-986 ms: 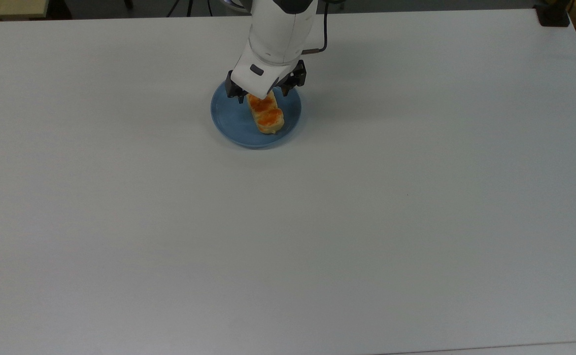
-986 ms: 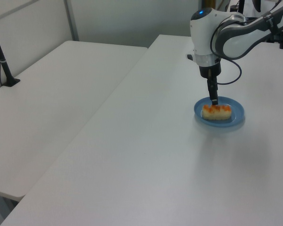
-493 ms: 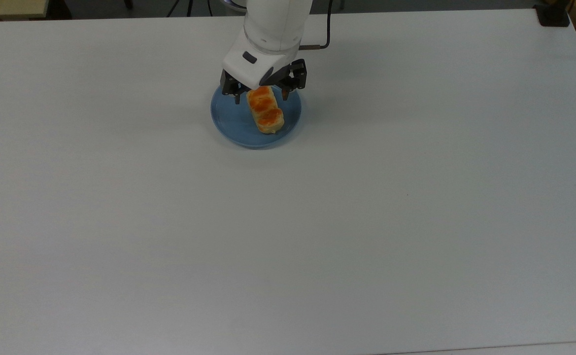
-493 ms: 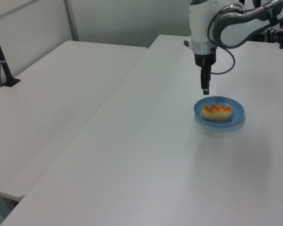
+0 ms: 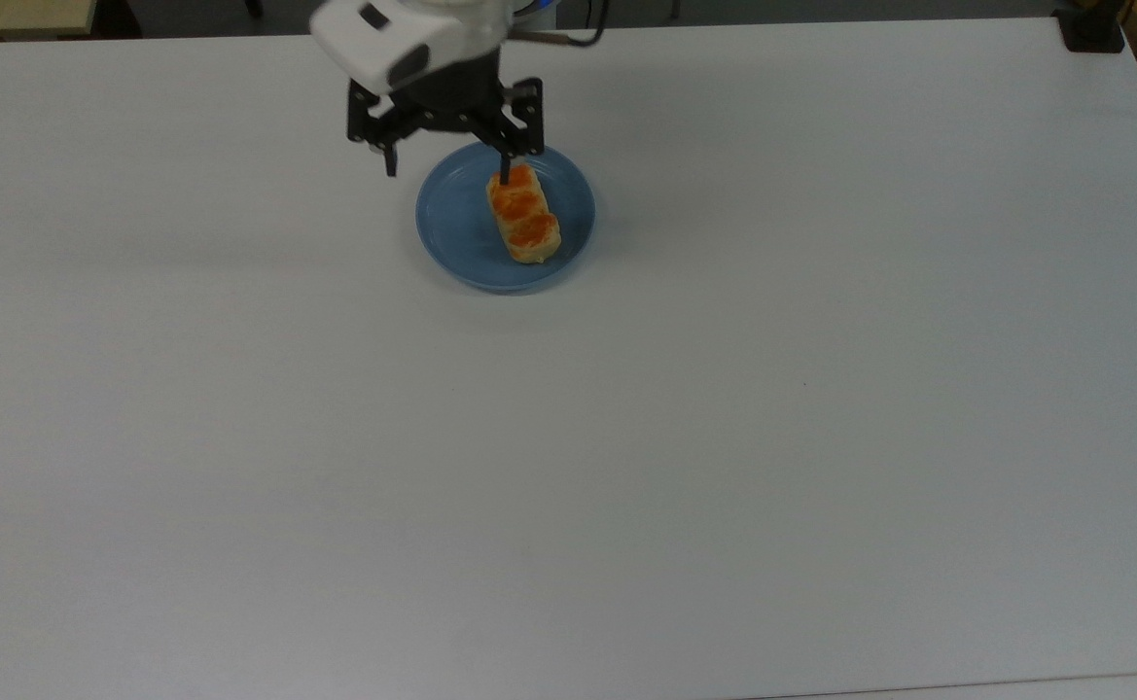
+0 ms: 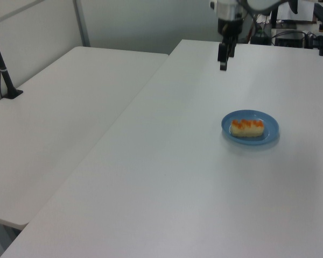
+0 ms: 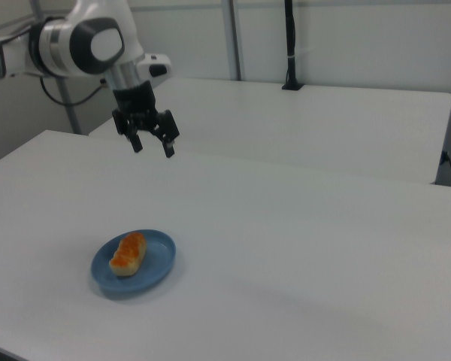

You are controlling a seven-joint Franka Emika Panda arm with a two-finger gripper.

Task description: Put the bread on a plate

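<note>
White table (image 5: pixel 724 437) bears plate (image 5: pixel 451 228); bread (image 5: pixel 523 216) lies lengthwise (slightly diagonal); claw (image 5: pixel 446 165) spread, empty.

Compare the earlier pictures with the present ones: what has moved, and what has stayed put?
The gripper has risen well clear of the plate, fingers open and empty, and drifted toward the top view's left. The bread stays lying on the plate, and neither has shifted on the white table.
</note>
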